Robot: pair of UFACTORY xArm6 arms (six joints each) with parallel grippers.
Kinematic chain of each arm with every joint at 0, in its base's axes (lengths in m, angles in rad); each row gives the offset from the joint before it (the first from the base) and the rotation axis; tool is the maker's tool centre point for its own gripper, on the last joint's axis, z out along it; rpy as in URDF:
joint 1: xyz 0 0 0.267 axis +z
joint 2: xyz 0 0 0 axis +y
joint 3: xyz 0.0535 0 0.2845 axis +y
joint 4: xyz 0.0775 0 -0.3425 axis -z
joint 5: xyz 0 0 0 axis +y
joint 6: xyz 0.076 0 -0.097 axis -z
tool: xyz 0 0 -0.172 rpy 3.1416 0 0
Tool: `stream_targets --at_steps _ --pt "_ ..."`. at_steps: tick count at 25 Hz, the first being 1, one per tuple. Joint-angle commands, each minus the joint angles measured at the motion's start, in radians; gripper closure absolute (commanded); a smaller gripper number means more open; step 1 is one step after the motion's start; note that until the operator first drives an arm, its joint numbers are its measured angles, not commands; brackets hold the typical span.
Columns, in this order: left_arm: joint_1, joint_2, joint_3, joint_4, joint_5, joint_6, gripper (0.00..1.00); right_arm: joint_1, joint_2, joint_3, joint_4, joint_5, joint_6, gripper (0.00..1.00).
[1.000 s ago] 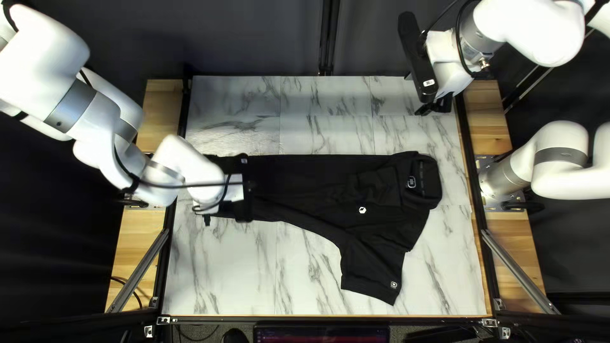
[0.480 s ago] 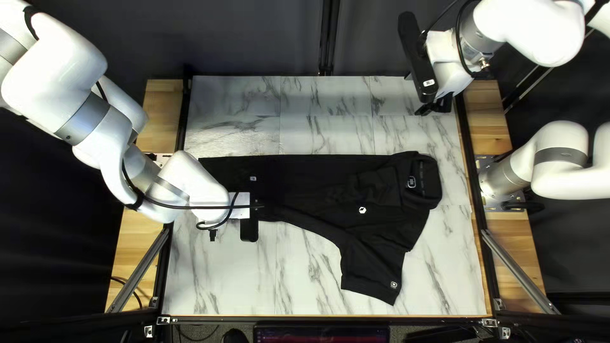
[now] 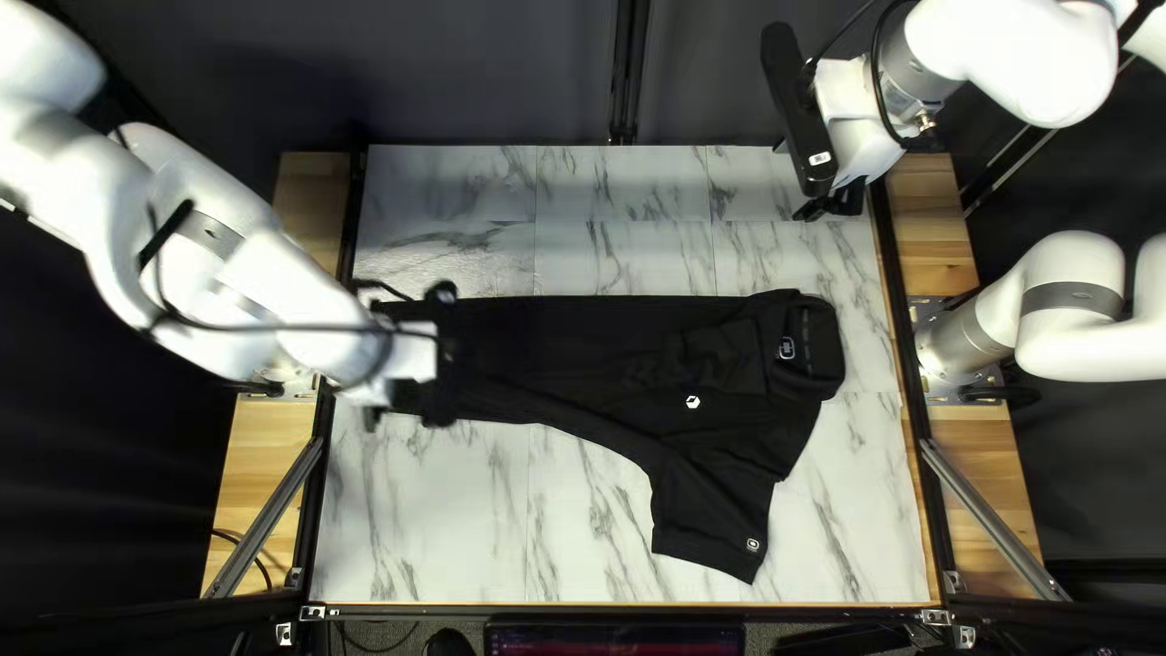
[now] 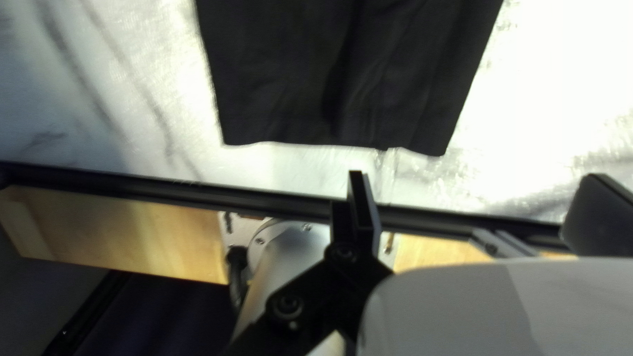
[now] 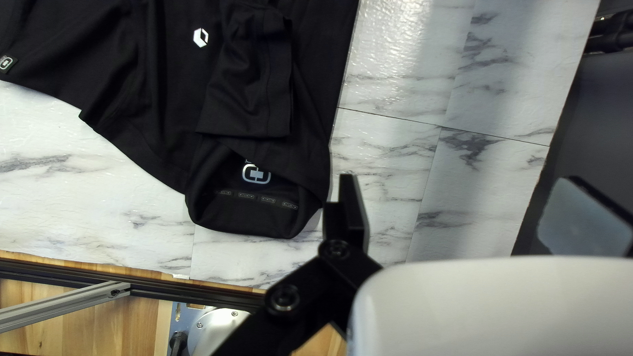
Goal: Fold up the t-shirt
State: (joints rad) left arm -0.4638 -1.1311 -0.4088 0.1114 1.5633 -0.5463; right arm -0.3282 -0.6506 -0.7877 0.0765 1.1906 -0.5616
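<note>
Top left view gives you the t-shirt [image 3: 583,352] lying across the middle of the counter [image 3: 462,522], its body laid out as a long, narrow strip. The collar [image 3: 816,346] is toward the right; one sleeve [image 3: 711,529] slants out toward the near edge, and the other sleeve [image 3: 719,358] lies over the shirt, between the small white logo [image 3: 692,401] and the far side. Your left gripper [image 3: 373,416] is over the strip's left end, blurred and partly covered by its own arm. Your right gripper [image 3: 833,204] hangs at the far right, beyond the collar and well apart from the cloth.

Left wrist view shows you the left gripper [image 4: 475,178] open, its two fingers spread wide with no cloth between them. The shirt's hem [image 4: 330,135] lies flat ahead of it, apart from the fingers. Beside the near finger you can see the black rail [image 4: 165,190] along the counter's edge, and past it the wooden plank [image 4: 119,231] and the arm's metal base [image 4: 287,247].

Right wrist view has your right gripper [image 5: 465,181] open too, nothing held. The collar's opening is near one finger, and the laid-over sleeve ends just beside that collar, its cuff toward it.
</note>
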Motion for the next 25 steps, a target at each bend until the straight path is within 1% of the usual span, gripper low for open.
stream_targets --at_steps 1,3,6,8,9,25 --pt "-0.030 -0.067 -0.117 0.033 0.102 -0.005 0.00 0.000 0.000 0.000 0.000 0.000 0.000 0.00" --pt "-0.031 -0.033 -0.153 0.038 0.079 0.005 0.00 0.000 0.000 0.000 0.000 0.000 0.000 0.00" --pt "0.026 0.085 -0.233 0.036 -0.002 0.088 0.00 0.000 0.000 0.000 0.000 0.000 0.000 0.00" --pt "0.063 0.135 -0.266 0.031 -0.034 0.140 0.00 0.000 0.000 0.000 0.000 0.000 0.000 0.00" --pt "0.101 0.163 -0.287 0.026 -0.052 0.187 0.00 0.000 0.000 0.000 0.000 0.000 0.000 0.00" --pt "0.111 0.168 -0.291 0.024 -0.055 0.198 0.00 0.000 0.000 0.000 0.000 0.000 0.000 0.00"
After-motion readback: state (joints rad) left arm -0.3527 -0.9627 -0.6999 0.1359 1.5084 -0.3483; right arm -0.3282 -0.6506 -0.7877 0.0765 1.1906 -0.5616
